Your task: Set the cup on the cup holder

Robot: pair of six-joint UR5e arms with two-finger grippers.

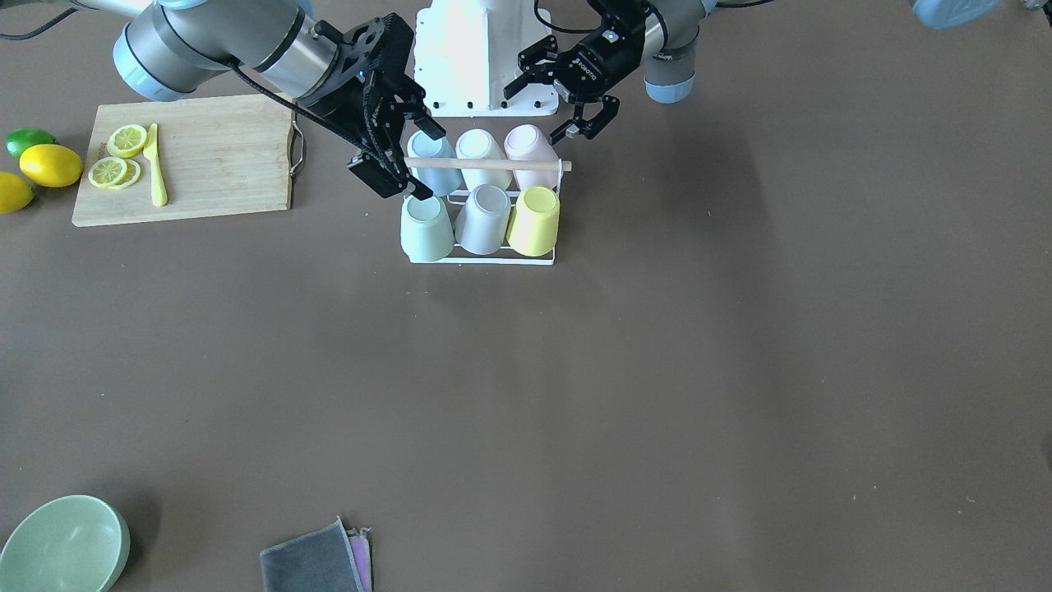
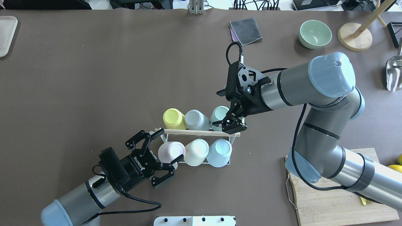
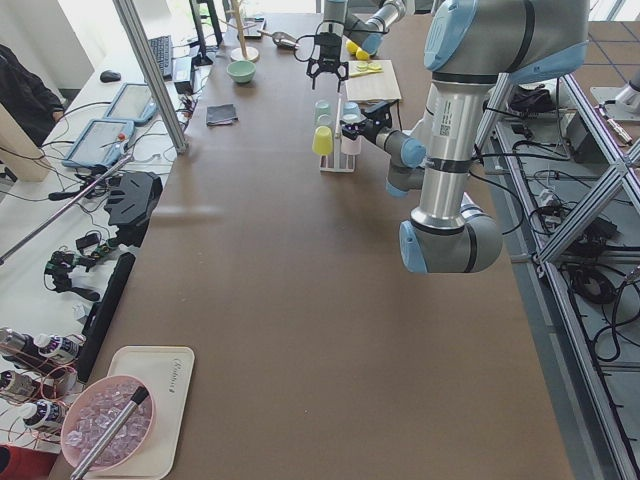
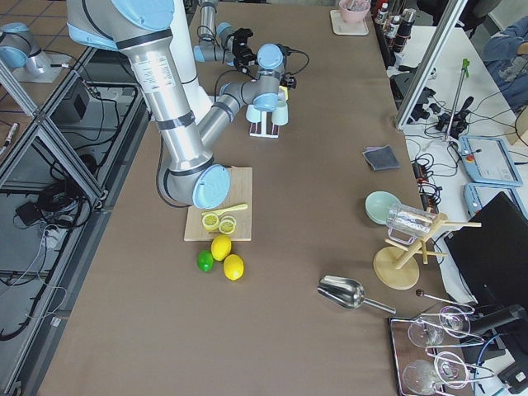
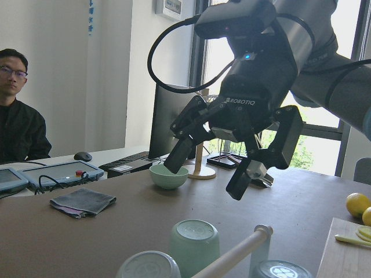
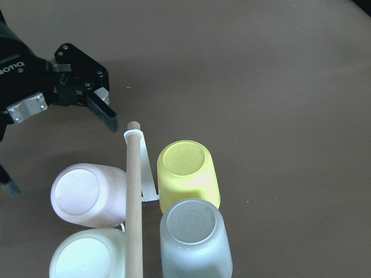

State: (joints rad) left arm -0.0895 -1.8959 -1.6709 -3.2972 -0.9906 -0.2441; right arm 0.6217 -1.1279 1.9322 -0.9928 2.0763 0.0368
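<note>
Left fingers [image 2: 176, 159] spread near pink cup [image 2: 168, 150], right fingers [image 5: 178, 155] spread over rod end of cup holder [image 2: 201, 133], table [image 2: 94, 78] edges far off

Overall: we are seeing bright, even daylight over the matte brown table [image 1: 657, 370].
Source: in the left wrist view we are facing tall windows [image 5: 211, 61] that are blowing out white.
Shadows: soft, faint patches are lying beside the white wire cup holder [image 1: 485, 164].
Glare: the shiny metal scoop [image 2: 394, 73] is glinting; the upturned yellow plastic cup [image 6: 186, 168] is showing mild sheen.
Edges: the side views are stretching, the silver frame post [image 3: 152, 75] leaning.
</note>
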